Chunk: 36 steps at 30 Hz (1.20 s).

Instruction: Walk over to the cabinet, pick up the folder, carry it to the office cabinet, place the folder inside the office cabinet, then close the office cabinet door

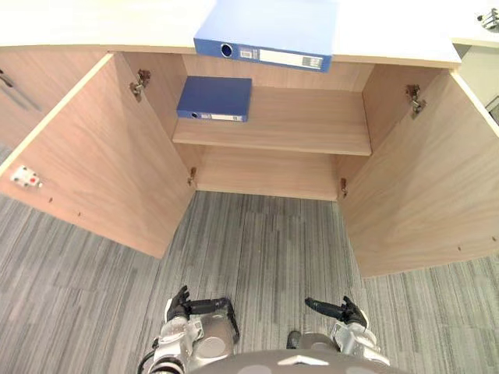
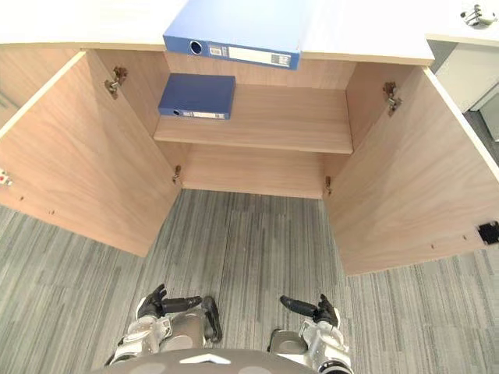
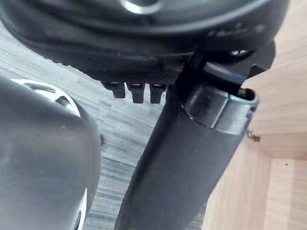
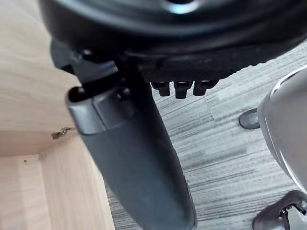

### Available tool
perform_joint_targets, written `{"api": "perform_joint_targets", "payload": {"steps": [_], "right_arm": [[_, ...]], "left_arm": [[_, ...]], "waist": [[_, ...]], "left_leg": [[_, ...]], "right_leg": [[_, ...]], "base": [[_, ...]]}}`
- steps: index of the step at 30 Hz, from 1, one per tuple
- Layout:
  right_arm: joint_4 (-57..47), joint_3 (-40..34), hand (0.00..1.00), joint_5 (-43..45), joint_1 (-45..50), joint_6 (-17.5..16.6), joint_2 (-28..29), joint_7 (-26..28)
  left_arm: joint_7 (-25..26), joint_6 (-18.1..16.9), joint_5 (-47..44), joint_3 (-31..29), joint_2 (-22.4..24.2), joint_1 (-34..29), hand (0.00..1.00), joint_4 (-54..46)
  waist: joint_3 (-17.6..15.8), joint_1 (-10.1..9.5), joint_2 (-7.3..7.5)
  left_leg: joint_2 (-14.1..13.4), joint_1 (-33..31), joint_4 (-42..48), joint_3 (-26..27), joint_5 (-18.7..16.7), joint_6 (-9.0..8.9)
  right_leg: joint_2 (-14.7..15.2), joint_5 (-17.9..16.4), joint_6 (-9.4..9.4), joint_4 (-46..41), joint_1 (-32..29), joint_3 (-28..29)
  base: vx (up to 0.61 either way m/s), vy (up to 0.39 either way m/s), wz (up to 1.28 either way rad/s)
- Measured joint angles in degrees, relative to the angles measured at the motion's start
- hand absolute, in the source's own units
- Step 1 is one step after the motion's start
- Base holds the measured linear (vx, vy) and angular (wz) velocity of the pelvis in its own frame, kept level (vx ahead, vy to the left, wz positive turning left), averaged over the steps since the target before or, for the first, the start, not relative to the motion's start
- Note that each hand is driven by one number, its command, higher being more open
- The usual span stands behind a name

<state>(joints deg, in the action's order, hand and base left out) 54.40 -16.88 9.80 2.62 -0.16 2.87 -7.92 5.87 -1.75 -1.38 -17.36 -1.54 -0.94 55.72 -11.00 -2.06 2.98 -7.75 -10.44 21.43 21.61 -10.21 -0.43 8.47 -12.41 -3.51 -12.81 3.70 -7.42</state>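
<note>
Left hand (image 1: 191, 310) and right hand (image 1: 343, 312) hang low with fingers relaxed and empty, well short of the office cabinet (image 1: 273, 171) ahead of them, where the folder (image 1: 214, 98) lies flat on the shelf (image 1: 304, 117), so you likely close up next: push the left door (image 1: 93, 148) and right door (image 1: 425, 164) from their outer faces.

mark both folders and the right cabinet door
folder on the cabinet top (image 1: 273, 23), left eye view, its blue cover
folder on the shelf (image 1: 217, 95), left eye view, its top cover
right cabinet door (image 1: 421, 179), left eye view, its inner face
</note>
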Motion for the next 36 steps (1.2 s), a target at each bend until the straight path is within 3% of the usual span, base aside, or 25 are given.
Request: {"api": "perform_joint_targets", "payload": {"steps": [3, 4, 7, 11, 12, 13, 14, 17, 19, 21, 22, 24, 27, 28, 29, 31, 33, 36], "right_arm": [[-0.5, 0.2, 1.0, -0.2, 0.0, 0.0, 0.1, 0.5], [-1.5, 0.4, 1.0, -0.4, -0.1, -0.2, 0.3, 0.9], [-1.7, 0.7, 1.0, -0.7, -0.9, -0.6, 0.3, 1.1], [-1.3, 0.9, 1.0, -0.7, -1.9, -0.9, 0.0, 1.4], [-1.3, 1.1, 1.0, -0.7, -1.8, -0.9, -0.1, 1.5], [-1.2, 1.2, 1.0, -0.7, -1.9, -0.8, -0.4, 1.5], [-0.3, 1.0, 1.0, -0.7, -2.1, -0.3, -1.6, 1.5], [1.2, -1.1, 1.0, -0.7, -1.8, 0.2, -3.1, 1.3], [1.6, -1.2, 1.0, -0.7, -0.8, 0.4, -3.1, 1.3], [1.5, -0.9, 1.0, -0.7, 0.0, 0.7, -3.0, 1.2], [1.4, -0.8, 1.0, -0.6, -0.1, 0.6, -3.1, 1.2], [1.2, 0.2, 1.0, -0.6, -0.8, 0.5, -2.8, 1.2], [0.9, 0.1, 1.0, -0.4, -0.8, 0.6, -2.5, 1.2], [0.8, 0.1, 1.0, -0.1, -0.7, 0.7, -2.7, 1.0], [0.8, 0.1, 1.0, -0.1, -0.6, 0.7, -2.8, 0.9], [0.3, 0.1, 1.0, 0.0, 0.2, 0.8, -2.3, 0.8], [0.3, 0.0, 1.0, 0.0, 0.4, 0.8, -1.9, 0.9], [0.3, 0.0, 1.0, 0.0, 0.6, 0.8, -1.8, 1.1]], "left_arm": [[0.0, 0.1, 0.3, 0.3, -0.1, -0.4, 1.0, 1.5], [0.0, 0.3, 1.0, 1.2, -0.4, -0.6, 1.0, 2.0], [0.1, 0.6, 1.1, 1.4, -0.6, -1.0, 1.0, 2.1], [0.1, 0.6, 1.0, 1.5, -0.4, -0.8, 1.0, 3.5], [0.1, 0.7, 1.0, 1.7, -0.6, -0.6, 1.0, 4.2], [0.1, 0.7, 1.0, 2.1, -0.8, -0.5, 1.0, 4.5], [0.0, 0.7, 1.0, 2.5, -0.1, -0.1, 1.0, 5.3], [0.0, 0.6, 1.9, 2.3, 2.0, 0.4, 1.0, 5.1], [-0.2, 0.6, 1.9, 1.9, 2.5, 1.5, 1.0, 5.1], [-0.3, 0.5, 1.9, 1.4, 4.2, 2.2, 1.0, 2.7], [-0.3, 0.3, 1.9, 1.1, 4.7, 2.2, 1.0, 2.0], [-0.9, 0.1, 1.9, 1.3, 5.2, 2.2, 1.0, 1.9], [-0.8, 0.0, 1.9, 1.3, 5.2, 2.5, 1.0, 1.8], [-0.9, 0.0, 1.9, 1.3, 5.3, 2.4, 1.0, 2.0], [-0.9, 0.1, 1.9, 1.3, 5.3, 2.4, 1.0, 2.0], [-0.5, 0.1, 1.9, 1.1, 5.3, 2.1, 1.0, 1.9], [-0.4, 0.1, 1.9, 1.0, 5.0, 2.0, 1.0, 2.0], [-0.4, 0.4, 1.9, 0.6, 5.0, 0.9, 1.0, 2.0]], "waist": [[0.2, -0.64, -0.36], [0.4, 0.03, -0.63], [0.8, 0.81, -0.12], [0.9, 2.25, -1.02], [0.9, 2.5, -1.02], [0.9, 2.58, -0.94], [1.0, 2.4, -2.21], [1.4, 2.73, -3.97], [1.1, 3.06, -3.83], [0.7, 2.23, -3.06], [0.8, 2.04, -3.25], [0.9, 2.18, -3.37], [1.0, 1.97, -3.29], [1.2, 2.04, -3.63], [1.4, 2.07, -3.97], [2.3, 2.07, -2.46], [2.5, 2.06, -2.02], [3.2, 2.11, -2.67]], "left_leg": [[0.4, 5.7, -0.8, 2.9, -2.5, 0.68], [1.5, 8.9, -2.3, 3.6, -4.5, 0.87], [2.5, 13.8, -6.0, 4.7, -4.7, 0.97], [1.4, 18.0, -10.5, 4.5, -4.0, -1.11], [1.4, 19.2, -12.0, 4.2, -3.7, -2.39], [1.6, 19.8, -12.6, 3.8, -3.7, -3.23], [0.8, 20.7, -13.6, 1.6, -3.2, -4.14], [-0.4, 21.6, -15.0, -1.2, 0.7, -5.41], [-2.4, 19.9, -8.3, -2.4, 1.4, -5.94], [-6.6, 13.6, 9.2, -2.5, 0.9, -6.21], [-7.3, 12.2, 12.1, -2.4, 0.5, -6.07], [-8.2, 8.9, 14.7, -1.2, -1.7, -4.7], [-7.4, 6.8, 6.6, -0.2, -2.5, -4.03], [-6.0, 6.7, -1.0, -0.4, 1.5, -3.14], [-5.7, 6.8, -2.4, -0.5, 2.3, -3.43], [-3.5, 8.4, -5.7, -0.4, 2.5, -4.08], [-2.3, 9.4, -7.0, 0.0, 2.6, -3.99], [-0.8, 13.5, -10.6, 1.5, 3.0, -3.5]], "right_leg": [[1.8, -0.1, -0.44, -13.0, -3.3, 1.3], [4.0, 0.1, -1.74, -27.7, -9.9, 2.1], [4.3, -3.6, -0.96, -34.7, -15.9, 0.7], [-0.2, -3.9, 0.11, -23.2, -21.6, -1.9], [-1.5, -1.0, 0.84, -15.9, -22.4, -1.5], [-2.0, 4.1, 1.62, -13.3, -22.5, -0.8], [-3.1, 5.8, 3.54, -12.7, -20.9, -1.9], [-3.4, 2.2, 5.45, -14.4, -19.3, -4.3], [-3.5, 1.5, 5.82, -11.4, -14.7, -7.0], [-3.9, 1.1, 6.35, -7.0, -9.1, -8.2], [-4.1, 1.1, 6.39, -6.4, -8.3, -8.1], [-4.4, 1.0, 6.34, -5.2, -6.8, -7.7], [-3.8, 1.0, 5.14, -5.0, -6.4, -5.5], [-3.4, 0.7, 3.6, -5.8, -6.5, -4.7], [-3.4, 0.6, 3.44, -6.0, -6.5, -4.6], [-2.3, 1.0, 1.13, -4.7, -6.5, -3.2], [-1.5, 1.9, 0.11, -2.8, -5.4, -2.8], [-1.1, 3.0, -0.72, 0.1, -2.4, -1.8]], "base": [[0.25, 0.272, -0.59], [0.25, 0.312, -0.34], [0.22, 0.103, -0.16], [0.32, -0.096, 0.07], [0.29, -0.152, 0.19], [0.41, -0.198, 0.28], [0.39, -0.2, 0.31], [0.34, -0.217, 0.4], [0.27, -0.223, 0.66], [0.2, -0.202, 0.37], [0.13, -0.097, -0.06], [0.1, 0.048, -0.23], [0.08, 0.127, -0.32], [0.07, 0.182, -0.23], [0.11, 0.23, -0.2], [0.12, 0.189, -0.1], [0.07, 0.174, -0.08], [0.03, 0.123, -0.16]]}}
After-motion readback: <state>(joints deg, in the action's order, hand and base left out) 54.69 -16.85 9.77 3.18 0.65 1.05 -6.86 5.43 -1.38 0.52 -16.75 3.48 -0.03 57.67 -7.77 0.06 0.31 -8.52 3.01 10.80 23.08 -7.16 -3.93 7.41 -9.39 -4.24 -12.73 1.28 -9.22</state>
